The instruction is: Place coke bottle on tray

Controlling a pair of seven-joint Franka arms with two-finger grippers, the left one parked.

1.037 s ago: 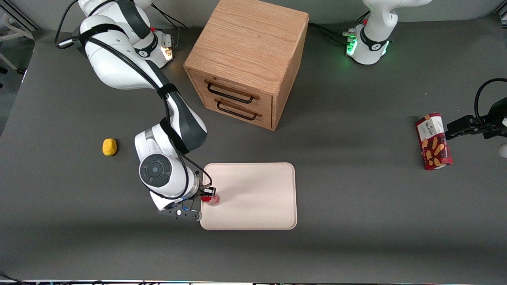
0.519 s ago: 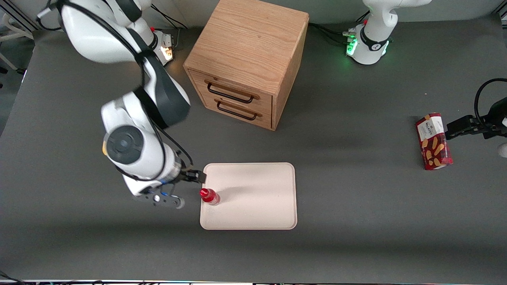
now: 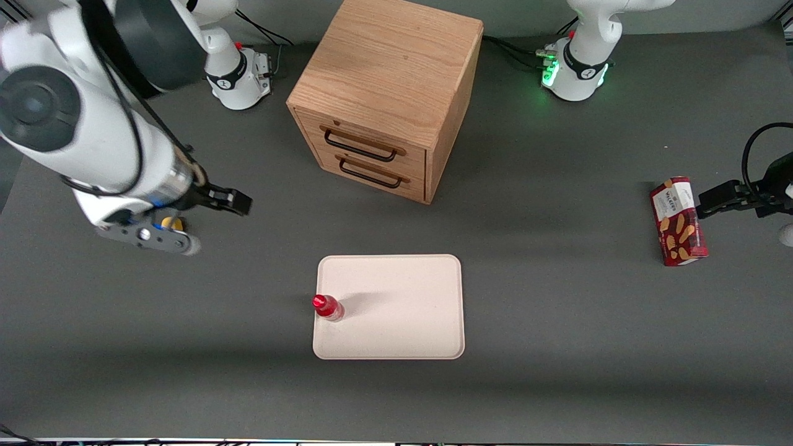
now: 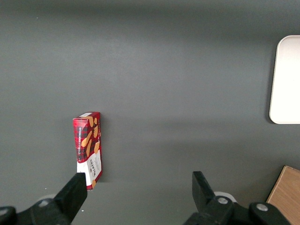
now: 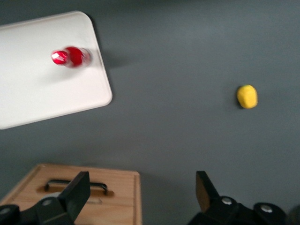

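Note:
The coke bottle (image 3: 327, 308) (image 5: 70, 57), small and red with a red cap, stands upright on the tray (image 3: 396, 310) (image 5: 42, 89), close to the tray's edge at the working arm's end. The tray is a flat pinkish-cream rectangle with rounded corners, and one of its corners also shows in the left wrist view (image 4: 286, 79). My gripper (image 3: 238, 203) (image 5: 140, 190) hangs high above the table toward the working arm's end, well apart from the bottle and farther from the front camera. Its fingers are open and hold nothing.
A wooden two-drawer cabinet (image 3: 387, 93) (image 5: 75, 192) stands farther from the front camera than the tray. A yellow lump (image 3: 170, 222) (image 5: 247, 96) lies under my gripper, partly covered by it. A red biscuit box (image 3: 678, 221) (image 4: 88, 147) lies toward the parked arm's end.
My gripper let go of the bottle, then rose and drew away toward the working arm's end. The bottle stays standing on the tray.

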